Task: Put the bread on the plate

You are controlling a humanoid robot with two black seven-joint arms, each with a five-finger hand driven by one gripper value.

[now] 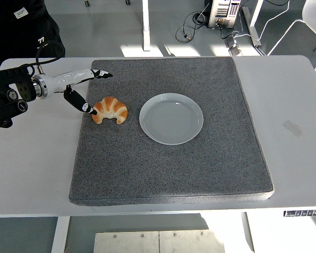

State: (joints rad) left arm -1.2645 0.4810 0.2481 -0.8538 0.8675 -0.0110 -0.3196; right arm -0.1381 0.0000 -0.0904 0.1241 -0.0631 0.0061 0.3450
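Observation:
A golden croissant lies on the left part of the grey mat, a short way left of the pale round plate, which holds nothing. My left hand reaches in from the left edge just beside the croissant. Its fingers are spread: the thumb tip touches or nearly touches the croissant's left end, and the other fingers point over the mat behind it. Nothing is held. The right arm is out of view.
The mat covers most of the white table. A black bag is at the top left behind the table. Cables and furniture legs are on the floor beyond.

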